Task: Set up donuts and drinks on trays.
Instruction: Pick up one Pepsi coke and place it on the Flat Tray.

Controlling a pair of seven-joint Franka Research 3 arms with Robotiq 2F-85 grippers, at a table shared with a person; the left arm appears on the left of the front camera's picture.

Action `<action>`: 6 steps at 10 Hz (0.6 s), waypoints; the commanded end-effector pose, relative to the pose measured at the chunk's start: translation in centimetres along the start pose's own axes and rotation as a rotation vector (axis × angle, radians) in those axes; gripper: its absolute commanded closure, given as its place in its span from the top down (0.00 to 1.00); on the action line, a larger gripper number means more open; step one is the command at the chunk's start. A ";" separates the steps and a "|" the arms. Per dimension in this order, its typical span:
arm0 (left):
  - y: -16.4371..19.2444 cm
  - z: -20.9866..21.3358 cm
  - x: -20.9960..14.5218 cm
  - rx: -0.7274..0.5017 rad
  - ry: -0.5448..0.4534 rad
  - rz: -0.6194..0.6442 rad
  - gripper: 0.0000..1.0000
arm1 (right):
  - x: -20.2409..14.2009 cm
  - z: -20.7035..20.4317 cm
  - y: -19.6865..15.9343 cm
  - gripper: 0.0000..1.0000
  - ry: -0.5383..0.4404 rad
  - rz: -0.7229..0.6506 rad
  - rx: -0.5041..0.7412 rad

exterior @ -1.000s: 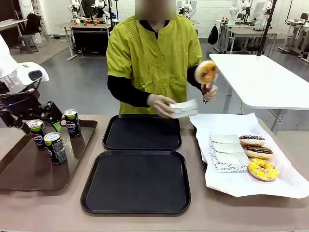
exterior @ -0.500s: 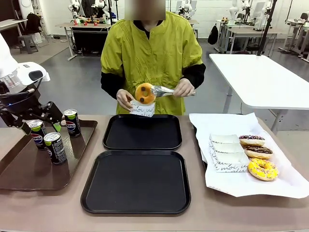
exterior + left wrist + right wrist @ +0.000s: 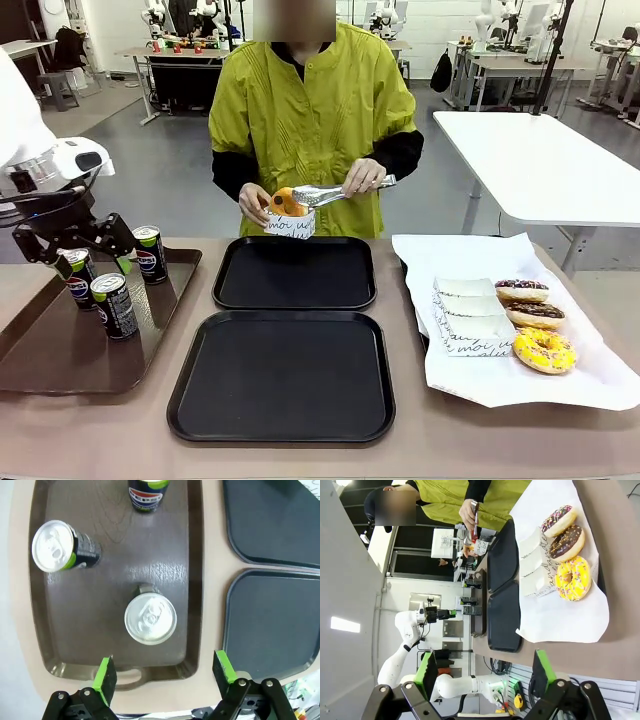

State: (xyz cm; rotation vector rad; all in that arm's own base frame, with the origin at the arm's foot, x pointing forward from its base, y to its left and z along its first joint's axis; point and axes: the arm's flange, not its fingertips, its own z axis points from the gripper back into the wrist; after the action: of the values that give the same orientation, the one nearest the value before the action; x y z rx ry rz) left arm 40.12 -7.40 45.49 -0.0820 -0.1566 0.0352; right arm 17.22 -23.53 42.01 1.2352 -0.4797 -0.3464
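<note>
Left gripper (image 3: 165, 670) fingers were spread wide and gripped nothing, hanging above one can (image 3: 150, 618) near the brown tray's (image 3: 165, 575) handle edge. Two more cans stood on that tray. Right gripper (image 3: 484, 670) was also wide apart, with nothing between its fingers. Three donuts (image 3: 543, 350) lay on paper (image 3: 480, 385) at the table's (image 3: 100, 430) right edge. The person's tongs (image 3: 330, 192) held a fourth donut in a sleeve (image 3: 290, 226) above the far black tray (image 3: 295, 275).

my left arm (image 3: 25, 120) white, black cable (image 3: 50, 197) looped behind the wrist, my left gripper (image 3: 165, 666) black with bolted linkages, green pads (image 3: 106, 674) at its fingertips, person's lime-green smock (image 3: 310, 110), black sleeves (image 3: 245, 172) above the hands
</note>
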 end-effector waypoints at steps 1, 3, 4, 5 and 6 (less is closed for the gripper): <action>0.1 -0.8 1.2 0.048 0.001 -0.029 1.00 | 0.0 0.0 0.0 1.00 -0.001 0.006 0.010; 0.0 -1.6 2.2 0.082 0.038 -0.016 1.00 | 0.0 0.0 0.0 1.00 -0.001 0.006 0.010; -0.2 -1.9 3.2 0.085 0.061 -0.030 1.00 | 0.0 0.0 0.0 1.00 -0.001 0.006 0.010; 0.0 -2.5 3.1 0.080 0.064 -0.025 1.00 | 0.0 0.0 0.0 1.00 -0.001 0.006 0.010; 0.1 -3.2 2.8 0.082 0.062 -0.013 1.00 | 0.0 0.0 0.0 1.00 -0.001 0.006 0.010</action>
State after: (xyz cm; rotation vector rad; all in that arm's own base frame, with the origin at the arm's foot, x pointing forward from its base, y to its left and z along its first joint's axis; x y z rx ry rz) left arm 43.06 -7.44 42.97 -0.0234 -0.0944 -0.0002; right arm 17.21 -23.54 42.01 1.2351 -0.4799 -0.3468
